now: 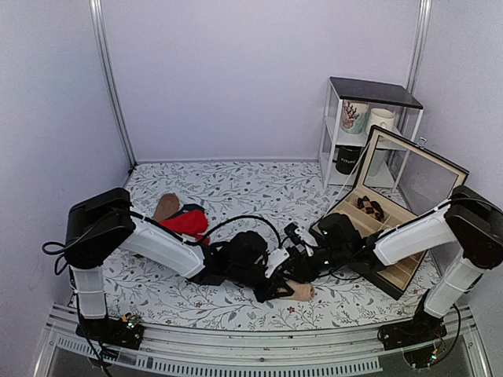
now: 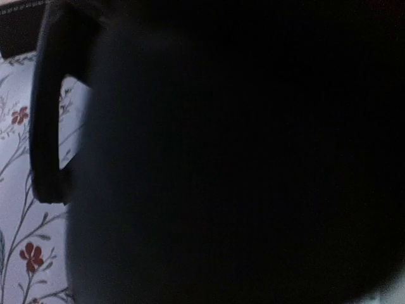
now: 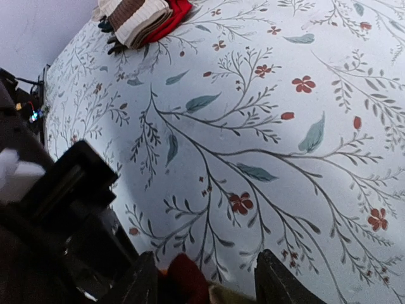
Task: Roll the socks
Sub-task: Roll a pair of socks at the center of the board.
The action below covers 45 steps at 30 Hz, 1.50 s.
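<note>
I have both arms reaching in to the middle of the floral cloth (image 1: 236, 184), near its front edge, where the wrists crowd together over the socks (image 1: 302, 291). From above only a tan end shows, poking out just right of the left gripper (image 1: 273, 276). Through the right wrist camera, the right gripper (image 3: 205, 259) has its fingers (image 3: 144, 282) standing apart. A maroon part of the socks lies low between them, close by the finger on the view's left, with bare cloth showing before the other. The left wrist view is almost wholly black, with something dark right up against the lens, so I cannot tell whether those fingers are closed or on anything. The red sock (image 1: 189, 224) and cream sock (image 1: 165, 206) lie together well off to the left. The box (image 1: 420, 184), lid up, sits at the right beside the right arm.
</note>
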Each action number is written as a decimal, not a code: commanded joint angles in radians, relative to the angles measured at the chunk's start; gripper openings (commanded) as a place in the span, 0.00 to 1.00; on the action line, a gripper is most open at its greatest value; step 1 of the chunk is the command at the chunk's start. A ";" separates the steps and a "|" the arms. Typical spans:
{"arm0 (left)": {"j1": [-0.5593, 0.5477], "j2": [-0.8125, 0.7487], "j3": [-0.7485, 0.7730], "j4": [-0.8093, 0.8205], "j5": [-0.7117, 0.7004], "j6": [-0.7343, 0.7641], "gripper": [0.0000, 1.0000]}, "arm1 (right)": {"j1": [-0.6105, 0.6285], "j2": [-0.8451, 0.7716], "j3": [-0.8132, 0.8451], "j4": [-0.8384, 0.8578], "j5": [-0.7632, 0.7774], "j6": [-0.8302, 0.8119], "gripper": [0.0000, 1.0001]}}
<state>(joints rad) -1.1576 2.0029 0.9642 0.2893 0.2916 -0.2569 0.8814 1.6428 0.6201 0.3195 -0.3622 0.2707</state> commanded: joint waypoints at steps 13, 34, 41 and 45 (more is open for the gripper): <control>0.005 0.210 -0.124 -0.434 -0.026 -0.036 0.00 | 0.028 -0.478 -0.327 0.135 -0.084 -0.057 0.69; 0.005 0.218 -0.114 -0.442 -0.028 -0.033 0.00 | 0.100 -0.343 -0.431 0.328 0.179 -0.082 0.78; 0.004 0.230 -0.109 -0.442 -0.025 -0.028 0.00 | 0.127 -0.309 -0.441 0.330 0.172 -0.055 0.68; 0.004 0.228 -0.110 -0.442 -0.028 -0.026 0.00 | 0.143 -0.273 -0.441 0.344 0.175 -0.042 0.65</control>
<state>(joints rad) -1.1522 2.0338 0.9634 0.3622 0.3347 -0.2665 1.0069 1.3342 0.1902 0.6277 -0.2077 0.2092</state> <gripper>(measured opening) 0.140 0.668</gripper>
